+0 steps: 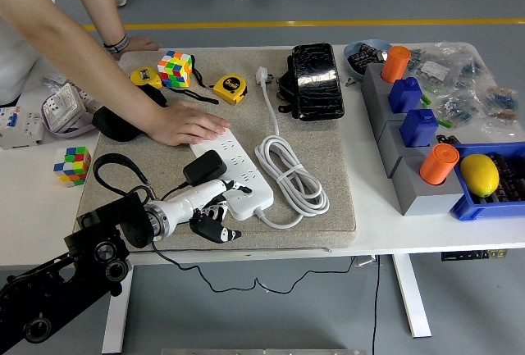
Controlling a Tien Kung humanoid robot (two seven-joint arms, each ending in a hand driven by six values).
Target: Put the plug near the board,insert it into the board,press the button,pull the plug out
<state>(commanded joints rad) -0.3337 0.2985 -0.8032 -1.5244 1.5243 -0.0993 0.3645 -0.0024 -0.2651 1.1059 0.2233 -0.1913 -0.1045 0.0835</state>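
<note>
The white power strip [239, 179] lies slanted on the grey mat [328, 150]. A black plug adapter [204, 167] stands on its near half, and its thin black cable loops off to the left. My left hand [215, 224] rests at the strip's near left edge, just below the plug, with its black fingers curled under and holding nothing. A person's hand [187, 123] lies flat on the strip's far end. My right arm is out of view.
The strip's white cable [291, 176] is coiled to its right. A black case [316, 80], tape measures [230, 88] and a colour cube [175, 68] lie at the back. Grey holders [410, 179] and a blue bin [484, 203] stand on the right.
</note>
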